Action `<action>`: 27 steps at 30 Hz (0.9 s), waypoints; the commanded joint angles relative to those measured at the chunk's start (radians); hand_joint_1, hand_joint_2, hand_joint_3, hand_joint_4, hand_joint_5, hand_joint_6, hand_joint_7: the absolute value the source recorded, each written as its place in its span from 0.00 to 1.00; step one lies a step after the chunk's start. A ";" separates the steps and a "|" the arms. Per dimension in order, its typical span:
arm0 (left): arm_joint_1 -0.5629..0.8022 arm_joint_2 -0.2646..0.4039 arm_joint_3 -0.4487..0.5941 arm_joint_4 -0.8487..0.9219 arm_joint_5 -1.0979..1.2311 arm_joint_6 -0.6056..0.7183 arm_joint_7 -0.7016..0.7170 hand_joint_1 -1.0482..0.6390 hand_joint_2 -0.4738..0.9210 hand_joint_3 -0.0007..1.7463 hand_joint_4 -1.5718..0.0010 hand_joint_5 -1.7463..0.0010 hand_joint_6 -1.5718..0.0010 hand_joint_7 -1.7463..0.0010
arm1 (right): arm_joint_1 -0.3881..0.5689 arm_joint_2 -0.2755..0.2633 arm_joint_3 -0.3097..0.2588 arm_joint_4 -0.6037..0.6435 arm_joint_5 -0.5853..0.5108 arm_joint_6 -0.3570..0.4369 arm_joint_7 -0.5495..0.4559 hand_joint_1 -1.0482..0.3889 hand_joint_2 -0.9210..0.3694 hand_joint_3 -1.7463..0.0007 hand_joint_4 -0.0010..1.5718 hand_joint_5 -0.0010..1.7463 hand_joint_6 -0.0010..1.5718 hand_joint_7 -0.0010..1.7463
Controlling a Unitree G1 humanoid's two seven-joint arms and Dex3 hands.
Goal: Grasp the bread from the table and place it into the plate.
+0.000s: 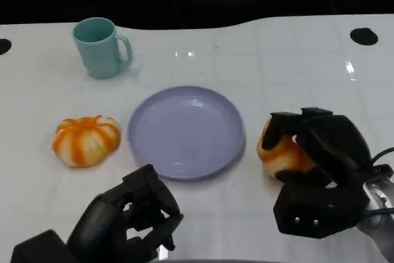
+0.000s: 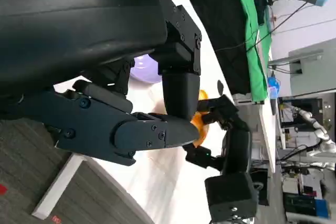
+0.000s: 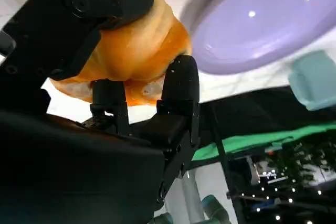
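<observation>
An orange-brown bread roll (image 1: 282,154) lies on the white table just right of the lavender plate (image 1: 186,131). My right hand (image 1: 320,152) grips it, fingers wrapped over its top and sides; the right wrist view shows the bread (image 3: 134,51) held between the black fingers (image 3: 178,80), with the plate (image 3: 268,22) beyond. My left hand (image 1: 132,217) hovers at the near edge in front of the plate, fingers curled in, holding nothing. In the left wrist view my left hand (image 2: 152,124) is in front, with the right hand (image 2: 226,145) and bread (image 2: 199,129) behind.
A second orange-and-white striped bun (image 1: 86,140) lies left of the plate. A teal mug (image 1: 100,47) stands at the back left. Black round marks sit at the table's far right (image 1: 364,36) and far left edges.
</observation>
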 commanded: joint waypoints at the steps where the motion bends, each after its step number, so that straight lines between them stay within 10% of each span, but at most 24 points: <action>1: 0.008 0.008 0.006 -0.006 -0.007 0.000 0.004 0.31 1.00 0.26 0.59 0.00 0.73 0.02 | 0.008 0.000 -0.032 -0.073 0.047 -0.007 0.016 0.66 0.48 0.31 0.60 1.00 0.51 0.86; 13: 0.012 0.005 -0.003 -0.015 0.009 0.005 0.015 0.32 1.00 0.26 0.60 0.00 0.72 0.02 | -0.074 0.090 -0.010 -0.139 0.120 -0.027 0.101 0.63 0.53 0.15 0.63 1.00 0.47 1.00; 27: 0.019 0.002 -0.006 -0.019 -0.011 0.009 0.009 0.32 1.00 0.26 0.60 0.00 0.73 0.02 | -0.254 0.259 0.068 0.165 0.074 -0.027 0.023 0.63 0.53 0.18 0.63 1.00 0.48 0.98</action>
